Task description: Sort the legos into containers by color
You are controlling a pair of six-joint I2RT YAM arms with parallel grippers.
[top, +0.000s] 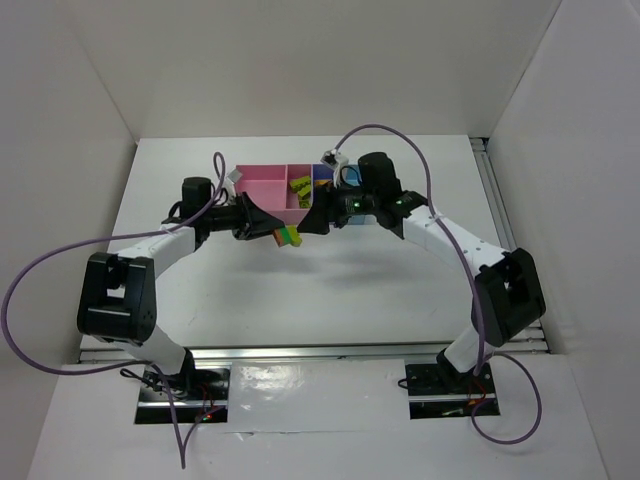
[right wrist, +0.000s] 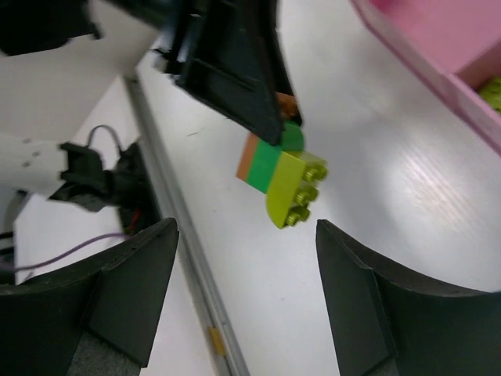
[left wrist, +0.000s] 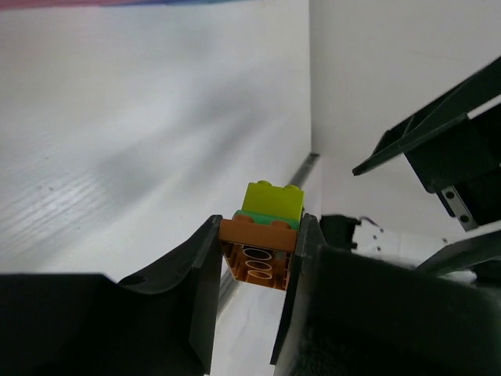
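Left hand: clamped on the orange base of a small stack of orange, green and yellow-green plastic bricks.
Right hand: spread wide and empty, facing the stack.
Stack position: over the white tabletop, just in front of the joined pink and blue plastic bins.
Bins: loose yellow-green bricks lie in one pink compartment.

White walls enclose a white table on three sides under soft, even light

Top view looks down from behind; close wrist views share legos.
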